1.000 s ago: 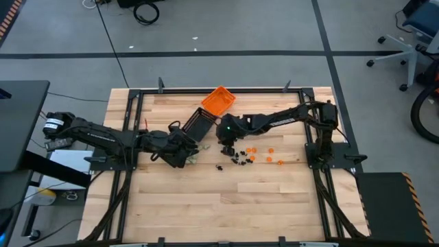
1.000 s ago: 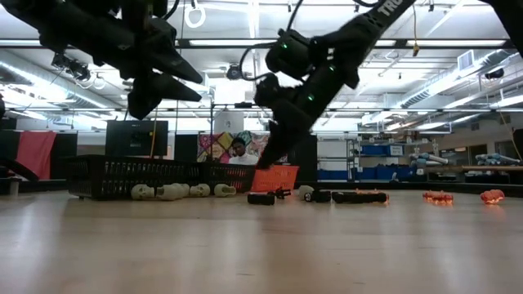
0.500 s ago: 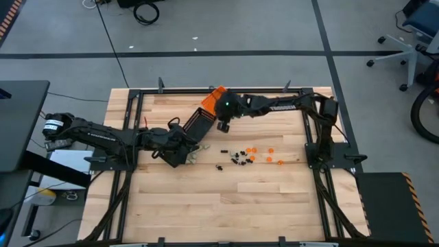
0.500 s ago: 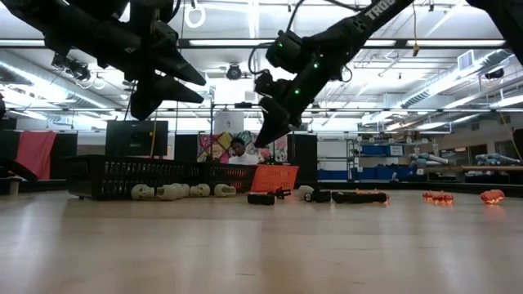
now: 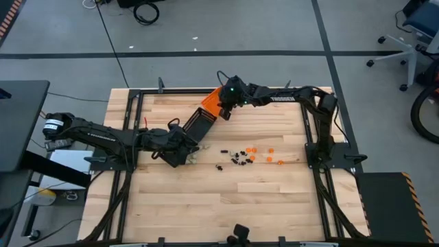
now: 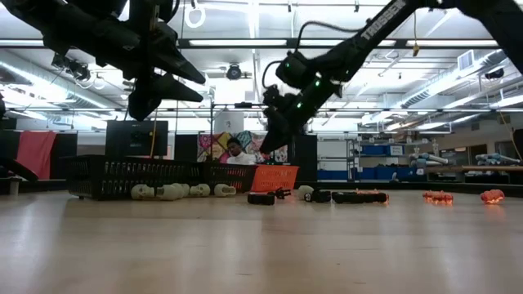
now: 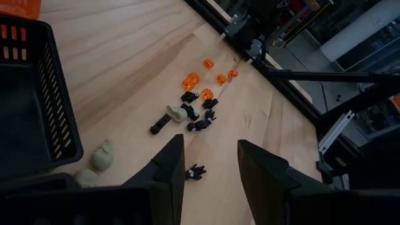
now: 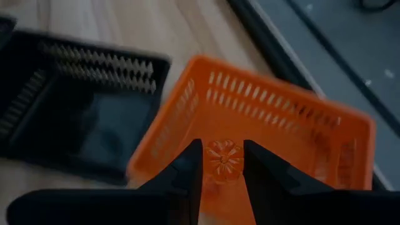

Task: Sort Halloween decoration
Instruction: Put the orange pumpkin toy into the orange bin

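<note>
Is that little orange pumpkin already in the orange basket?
Not yet. The right claw holds the orange pumpkin between its fingers, above the orange basket.

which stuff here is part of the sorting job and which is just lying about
Job:
- orange trinket in the right end effector
- orange trinkets, black trinkets, whitish trinkets on the table
- orange tray
- black tray

Lying about:
- office chair
- floor cable
</note>
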